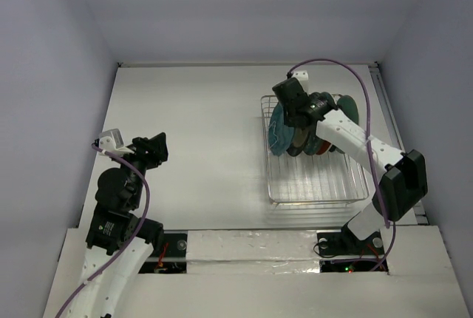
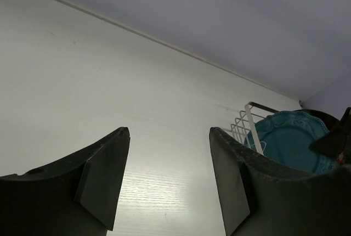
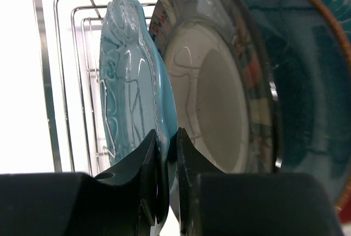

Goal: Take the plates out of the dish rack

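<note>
The silver wire dish rack (image 1: 271,185) stands right of centre. Several plates stand upright at its far end. The teal-blue plate (image 1: 278,132) is the leftmost. My right gripper (image 1: 297,116) is over the plates. In the right wrist view it (image 3: 167,137) is shut on the rim of the teal-blue plate (image 3: 129,77), one finger on each face. Behind that plate stand a plate with a cream centre and patterned rim (image 3: 214,93) and a dark blue plate with a brown rim (image 3: 299,82). My left gripper (image 1: 151,148) (image 2: 169,131) is open and empty, well left of the rack.
The near half of the rack holds no plates (image 1: 318,177). In the left wrist view the rack's corner wire (image 2: 250,121) and the teal-blue plate (image 2: 290,142) show at the right. White walls close the table at the back and both sides.
</note>
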